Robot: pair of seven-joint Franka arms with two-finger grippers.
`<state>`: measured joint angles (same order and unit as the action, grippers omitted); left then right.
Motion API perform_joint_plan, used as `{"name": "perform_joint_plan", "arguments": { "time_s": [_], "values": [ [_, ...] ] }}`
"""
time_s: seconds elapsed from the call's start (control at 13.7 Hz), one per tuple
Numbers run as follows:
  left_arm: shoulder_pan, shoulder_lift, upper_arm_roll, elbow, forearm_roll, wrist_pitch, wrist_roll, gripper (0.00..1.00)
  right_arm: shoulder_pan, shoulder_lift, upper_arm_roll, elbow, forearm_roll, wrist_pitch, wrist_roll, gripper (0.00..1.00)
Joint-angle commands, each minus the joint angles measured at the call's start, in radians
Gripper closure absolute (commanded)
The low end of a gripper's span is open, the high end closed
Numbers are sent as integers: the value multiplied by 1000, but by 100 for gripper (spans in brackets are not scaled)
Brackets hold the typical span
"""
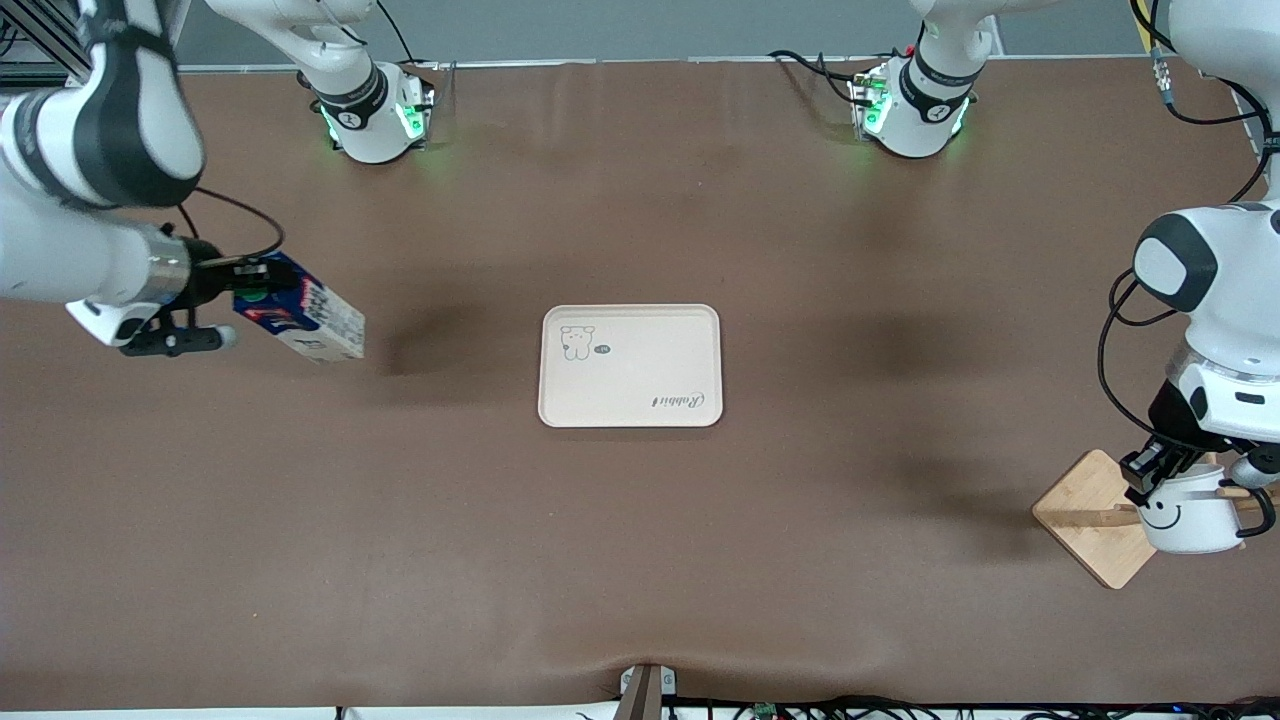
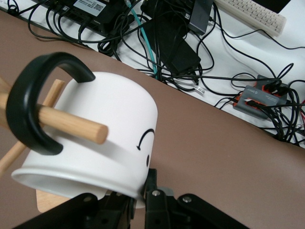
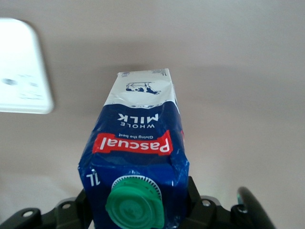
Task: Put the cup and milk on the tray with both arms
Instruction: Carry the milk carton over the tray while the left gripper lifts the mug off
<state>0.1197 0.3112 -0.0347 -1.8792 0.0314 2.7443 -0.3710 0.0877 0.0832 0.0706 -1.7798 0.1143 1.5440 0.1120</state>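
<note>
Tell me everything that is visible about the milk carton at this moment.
The milk is a dark blue gable-top carton that looks like coated paperboard, with a round green cap, a red band reading Pascual, white "WHOLE MILK" lettering and a pale lower part. The right end effector is closing on its top, holding it tilted in the air over the brown table toward the right arm's end. Only the end effector touches it.

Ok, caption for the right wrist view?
Right gripper grasps the dark blue milk carton near its green cap.

The tray at the table's centre is surrounded by bare surface; a wooden stand occupies the left arm's end.
</note>
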Motion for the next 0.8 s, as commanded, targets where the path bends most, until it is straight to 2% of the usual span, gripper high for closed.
{"name": "perform_joint_plan", "arguments": {
  "time_s": [0.0,0.15,0.36,0.44,0.73],
  "values": [
    [-3,-6,-17,11,22,-3,14,100,231,185,-8,214,31,-28,286,100],
    [-5,-24,-28,12,22,-32,17,100,321,313,-8,330,65,-19,365,100],
    [-23,-58,-31,32,22,-139,17,100,411,513,-9,505,74,-10,370,100],
    [-29,-72,-33,49,22,-185,17,100,428,547,-9,523,73,-10,371,100],
    [-67,-92,-53,133,22,-406,11,100,451,576,-11,522,73,25,376,100]
  ]
}}
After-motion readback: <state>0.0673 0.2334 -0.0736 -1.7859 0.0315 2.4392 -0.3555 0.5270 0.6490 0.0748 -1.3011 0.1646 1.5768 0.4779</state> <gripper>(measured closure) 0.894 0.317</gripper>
